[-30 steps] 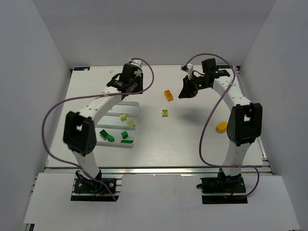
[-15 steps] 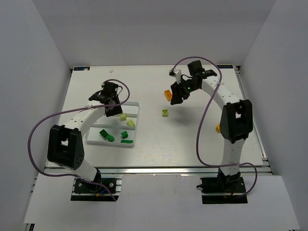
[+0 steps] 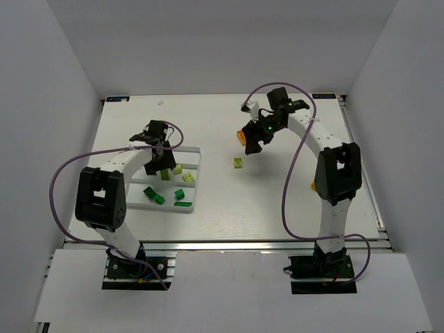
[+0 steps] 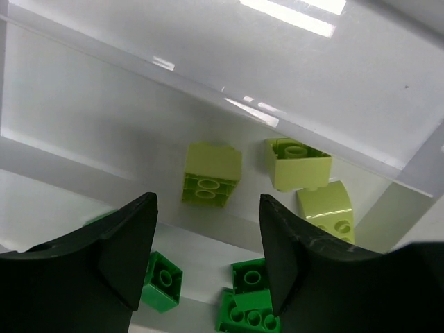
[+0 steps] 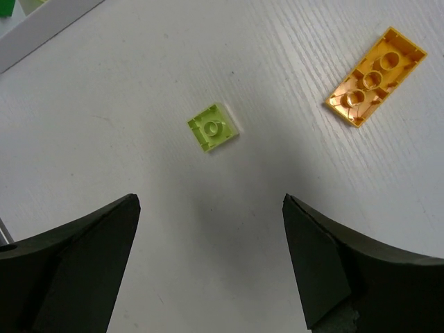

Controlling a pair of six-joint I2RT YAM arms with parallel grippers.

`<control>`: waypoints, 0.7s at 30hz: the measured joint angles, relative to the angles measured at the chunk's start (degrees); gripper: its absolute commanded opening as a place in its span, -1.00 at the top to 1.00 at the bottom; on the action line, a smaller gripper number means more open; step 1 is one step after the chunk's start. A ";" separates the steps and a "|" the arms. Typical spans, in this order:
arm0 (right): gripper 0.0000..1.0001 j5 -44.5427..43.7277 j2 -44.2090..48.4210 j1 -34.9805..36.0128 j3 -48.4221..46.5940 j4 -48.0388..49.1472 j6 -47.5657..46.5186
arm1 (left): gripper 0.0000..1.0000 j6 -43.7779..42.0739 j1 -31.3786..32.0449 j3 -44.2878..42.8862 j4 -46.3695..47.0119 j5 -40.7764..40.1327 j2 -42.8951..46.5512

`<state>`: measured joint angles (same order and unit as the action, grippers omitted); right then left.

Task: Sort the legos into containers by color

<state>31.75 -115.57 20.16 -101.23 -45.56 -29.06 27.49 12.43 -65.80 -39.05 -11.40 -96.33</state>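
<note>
The table (image 3: pixel 229 201) is a white board with a fine wood grain. On its left part lies the tray (image 3: pixel 196 182), a smooth white plastic rectangle. Its low, thin walls and dividers cut it into three long compartments.

The left gripper (image 4: pixel 208 197) hangs over the tray's middle compartment. Its dark, matte, curved fingers (image 4: pixel 128 250) are spread wide with nothing between them. The right gripper (image 5: pixel 210 201) hovers well to the right of the tray over bare table, its jaws likewise wide and empty.

Right of the tray and well apart from it lies the orange plate (image 5: pixel 375 77), flat, glossy and oblong with ringed studs. Farther right again, the rounded yellow-orange piece (image 3: pixel 315 185) is mostly hidden behind the right arm (image 3: pixel 336 173).

The tray's middle compartment holds three lime pieces:
- a blocky lime brick (image 4: pixel 211 175) with smooth faces
- a hollow lime brick (image 4: pixel 297 163)
- a curved lime piece (image 4: pixel 327 211)

The tray compartment nearest the arm bases holds several shiny dark green bricks (image 4: pixel 163 279) with round studs. Between the tray and the orange plate sits a small lime square (image 5: pixel 214 127), thin, with a single stud.
</note>
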 measured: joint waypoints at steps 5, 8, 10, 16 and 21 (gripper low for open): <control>-0.78 0.42 -0.04 1.92 0.07 -1.07 -7.56 | -0.42 0.20 0.00 -2.97 -0.83 0.70 0.42; -0.78 1.77 -0.07 3.37 1.64 -1.22 -14.19 | -0.42 0.52 0.00 -3.85 -0.48 1.60 3.06; -0.79 2.71 -0.04 4.24 4.68 -0.46 -19.69 | -0.42 0.94 0.00 -3.85 -0.39 1.97 6.19; -0.79 2.71 -1.40 6.47 11.80 1.18 -33.57 | -0.43 2.43 0.00 -2.60 0.70 3.08 18.58; -0.79 2.40 -6.60 6.60 7.06 3.43 -38.60 | -0.45 4.35 0.00 1.51 1.18 3.48 27.17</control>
<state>34.15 -122.17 26.76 -94.17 -42.13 -67.66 31.83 12.43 -64.29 -37.87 -7.92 -69.17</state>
